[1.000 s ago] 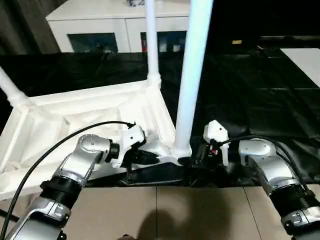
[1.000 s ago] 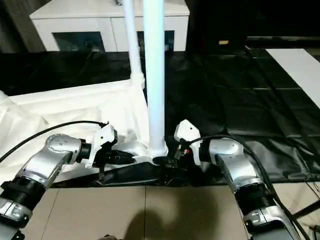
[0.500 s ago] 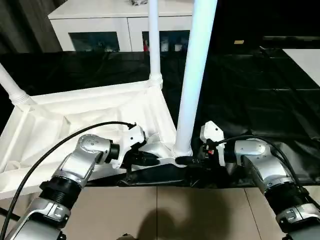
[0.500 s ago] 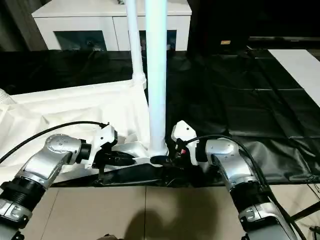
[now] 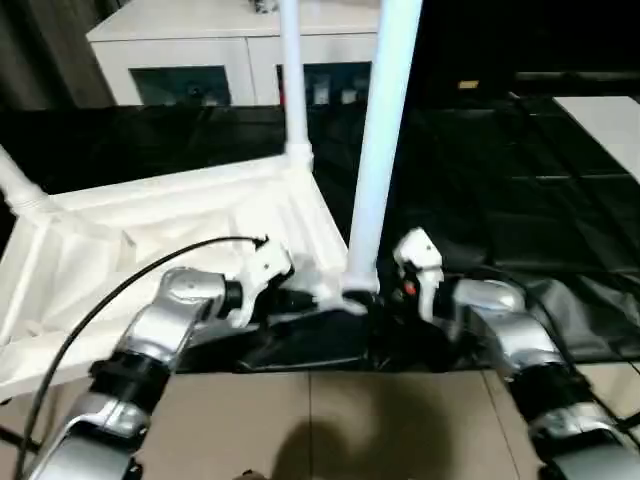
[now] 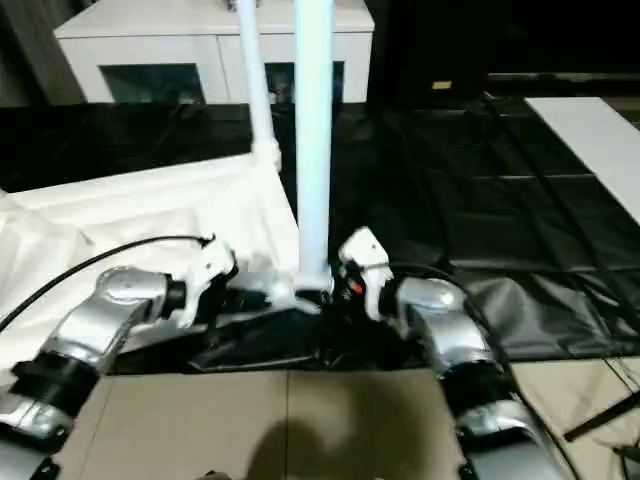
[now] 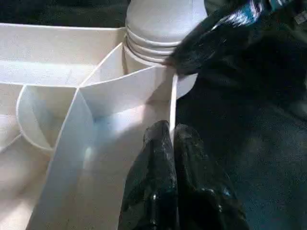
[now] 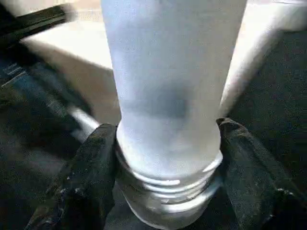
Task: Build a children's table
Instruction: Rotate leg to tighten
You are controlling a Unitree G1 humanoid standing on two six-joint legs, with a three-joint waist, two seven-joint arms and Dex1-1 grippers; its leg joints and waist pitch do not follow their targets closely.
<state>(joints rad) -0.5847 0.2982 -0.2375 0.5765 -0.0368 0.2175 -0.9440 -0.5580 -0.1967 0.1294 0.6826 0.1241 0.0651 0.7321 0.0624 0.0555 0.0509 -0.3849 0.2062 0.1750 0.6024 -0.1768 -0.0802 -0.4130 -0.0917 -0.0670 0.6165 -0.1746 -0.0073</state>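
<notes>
Leg-fitting step: near leg stands in tabletop corner socket, clasped at its base between right gripper fingers. Left gripper fingers pinched shut on the rim beside it. Next likely needed: leg pressed or twisted fully home.

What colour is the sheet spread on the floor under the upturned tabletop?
Black, glossy and creased plastic sheet; it shows best in the left eye view.

The tabletop lies underside up on a floor sheet, left of middle. A leg stands in its near right corner socket, another leg in the far right one. A cabinet stands behind.
</notes>
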